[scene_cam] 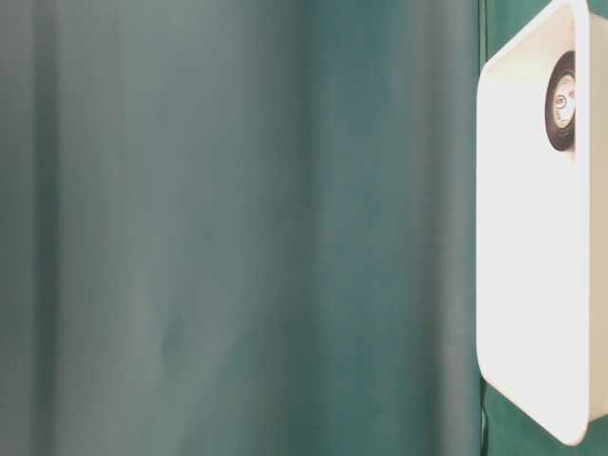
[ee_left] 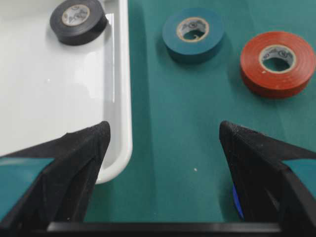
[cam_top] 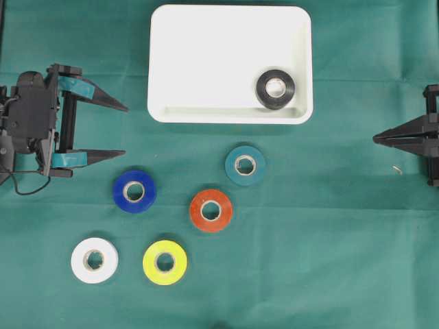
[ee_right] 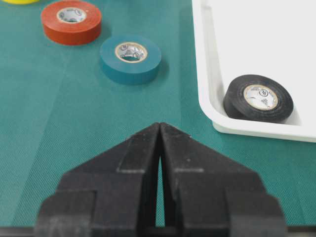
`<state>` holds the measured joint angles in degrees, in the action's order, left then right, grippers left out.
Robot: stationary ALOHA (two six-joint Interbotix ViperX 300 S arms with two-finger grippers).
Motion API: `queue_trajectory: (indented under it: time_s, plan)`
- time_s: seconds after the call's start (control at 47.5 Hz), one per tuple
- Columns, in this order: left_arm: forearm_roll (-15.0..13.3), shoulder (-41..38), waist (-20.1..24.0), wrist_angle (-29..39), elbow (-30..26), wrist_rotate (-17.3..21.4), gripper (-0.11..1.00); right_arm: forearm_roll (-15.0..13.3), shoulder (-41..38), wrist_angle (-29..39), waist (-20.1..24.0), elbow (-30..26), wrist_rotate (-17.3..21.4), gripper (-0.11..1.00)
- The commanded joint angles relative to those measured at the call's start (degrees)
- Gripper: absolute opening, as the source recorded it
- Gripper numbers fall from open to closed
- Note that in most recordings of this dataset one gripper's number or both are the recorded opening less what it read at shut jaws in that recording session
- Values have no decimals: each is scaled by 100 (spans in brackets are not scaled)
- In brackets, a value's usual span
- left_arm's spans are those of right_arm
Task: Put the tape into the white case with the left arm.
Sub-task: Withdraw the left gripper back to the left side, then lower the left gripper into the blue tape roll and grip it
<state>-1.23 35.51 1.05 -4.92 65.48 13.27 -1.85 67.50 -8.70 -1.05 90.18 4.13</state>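
The white case [cam_top: 206,68] is lying at the far middle of the green worktop [cam_top: 329,240], and a black tape roll [cam_top: 276,89] is already sitting flat inside it, tucked into the near right corner close to the rim. Five more rolls are lying flat on the cloth in front of the case: a teal roll [cam_top: 245,165] just below the case's near edge, a red roll [cam_top: 210,210] beside it, a blue roll [cam_top: 134,191] further left, and a white roll [cam_top: 95,260] and a yellow roll [cam_top: 164,262] nearest the front edge, all apart from one another.

The left end effector [cam_top: 113,130] is hovering at the left edge of the worktop with its teal-banded fingers [cam_top: 103,99] spread wide and nothing between them; its tips are pointing toward the case and the rolls, touching none of them. In the left wrist view the case's near corner is showing by one fingertip, and a sliver of blue, probably the blue roll, is peeking out beside the other.

The right end effector [cam_top: 376,139] is sitting at the right edge, well apart from everything, its all-black fingers pressed together and gripping nothing
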Motion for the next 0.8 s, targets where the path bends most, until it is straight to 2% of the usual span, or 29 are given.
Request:
queue_trajectory:
  time_s: [0.0,0.273,0.379,0.568,0.778]
  plan:
    - [-18,-9,-53,-62,-53,-18,92,0,-26,-70,0,-62,0,-9]
    - [-26,-105,-589,-35,-9,-35,92,0,-26,-70,0,-62,0,-9]
    - [-26,-97,-756,-9,26,-158,92,-9,-26,-70,0,-62,0,-9]
    - [-26,-88,-782,70,97,-510,92,0,-26,-70,0,-62,0,-9]
    - [-26,-316,-791,44,70,-554,92,-9,-26,-62,0,-62,0,-9]
